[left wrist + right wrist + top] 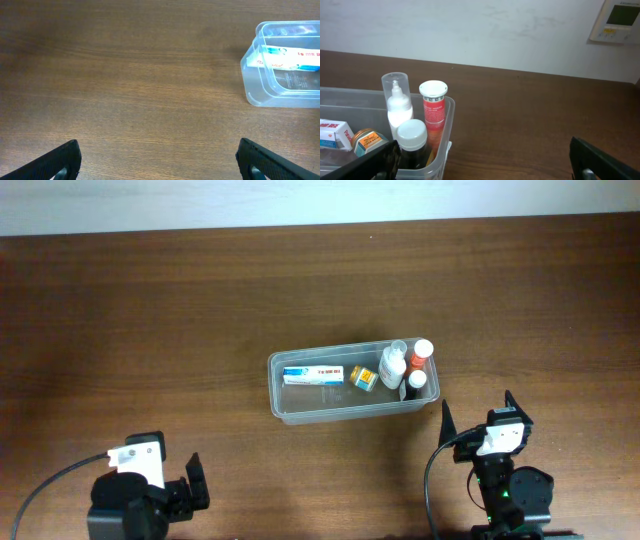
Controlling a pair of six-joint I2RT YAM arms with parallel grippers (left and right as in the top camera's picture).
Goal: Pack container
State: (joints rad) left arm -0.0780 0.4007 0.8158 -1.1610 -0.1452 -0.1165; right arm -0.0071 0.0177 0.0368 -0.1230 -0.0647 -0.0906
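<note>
The clear plastic container (300, 402) sits mid-table. In it lie a white and blue box (312, 374), a small orange jar (363, 377), a white spray bottle (392, 367), a red tube with a white cap (421, 354) and a dark bottle with a white cap (416, 385). The container also shows in the left wrist view (257, 87) and the right wrist view (445, 145). My left gripper (160, 162) is open and empty, near the front left. My right gripper (485, 160) is open and empty, just front right of the container.
The brown wooden table (150, 320) runs to a white wall at the back. A wall thermostat (617, 20) shows at the top right of the right wrist view.
</note>
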